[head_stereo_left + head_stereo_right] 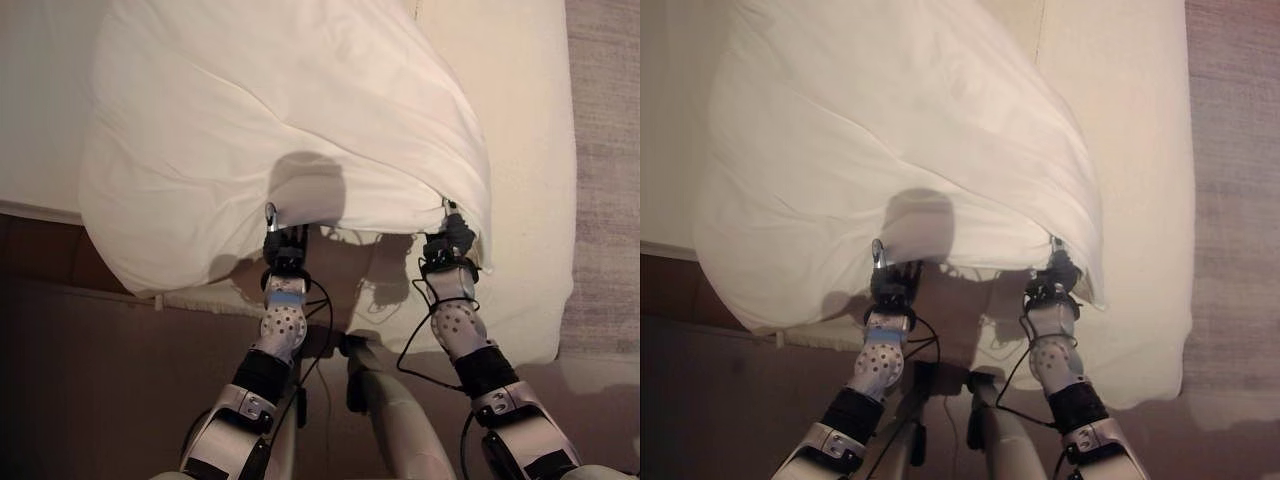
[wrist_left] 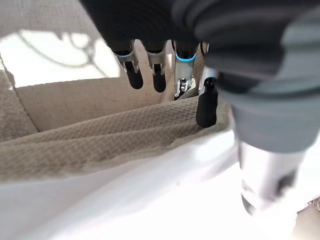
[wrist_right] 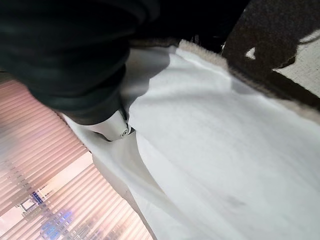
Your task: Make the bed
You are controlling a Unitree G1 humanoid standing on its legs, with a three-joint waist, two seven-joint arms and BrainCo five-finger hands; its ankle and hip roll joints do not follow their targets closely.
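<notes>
White cloth sits pinched at the right hand only: the left hand (image 1: pixel 285 250) has spread fingers (image 2: pixel 135 77) and thumb, just closing on the near hem of the duvet (image 1: pixel 290 130), and the right hand (image 1: pixel 452 243) grips the same hem further along, though its fingers are tucked under the cloth, so their pose cannot be told. Beyond the fingertips, the duvet billows up and away over the bed (image 1: pixel 520 120), puffed, creased, plain white. It looks light, soft and floppy, likely to sag between the hands; the hem corners seem the best hold. A textured beige blanket (image 2: pixel 100 135) lies beneath the left fingers.
</notes>
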